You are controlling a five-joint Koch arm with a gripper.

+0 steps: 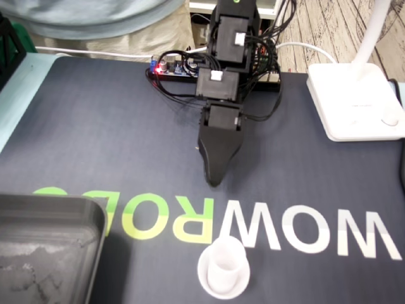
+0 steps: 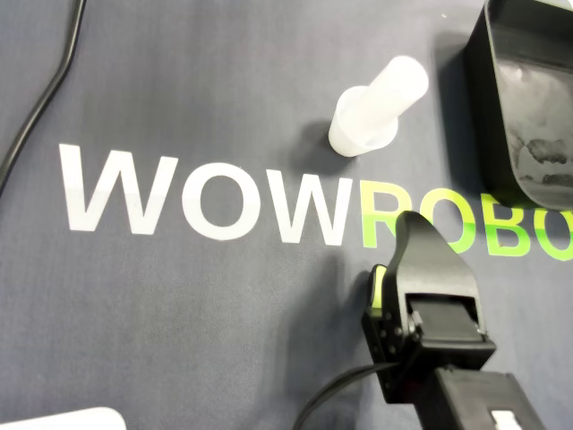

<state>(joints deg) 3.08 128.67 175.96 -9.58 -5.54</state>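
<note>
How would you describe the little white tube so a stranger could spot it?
Find the dark mat with WOWROBO lettering. Beside its middle letters, on the side away from the arm, stands a small tube on a wider round base. It is milky white; the tray is black.

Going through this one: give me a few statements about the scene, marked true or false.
1. The gripper holds the cup. False: the cup stands on the mat, apart from the gripper.
2. The cup stands upright. True.
3. The cup is inside the tray. False: it stands beside the tray, on the mat.
4. The mat's letters are white and green. True.
</note>
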